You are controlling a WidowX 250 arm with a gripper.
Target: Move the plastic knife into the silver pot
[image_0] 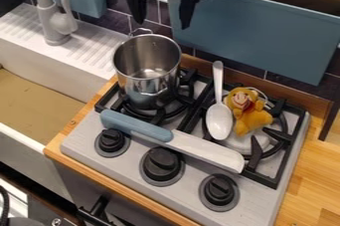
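Grey toy stove [188, 182] carries the upright silver metal pot [140, 81] at left, mouth ready to receive; beyond, the black two-fingered end effector [162, 15] hangs empty, spread likely for grasping; the blue-handled, white-bladed plastic knife [172, 138] lies outside the pot, across the near grate edge, seemingly propped there

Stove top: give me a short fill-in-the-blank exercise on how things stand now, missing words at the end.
The plastic knife has a ____ handle.
Between the silver pot and the orange toy lies a white ____.
The gripper has its fingers apart and holds ____.
The stove has ____ black knobs.

Missing words: blue; spoon; nothing; three.
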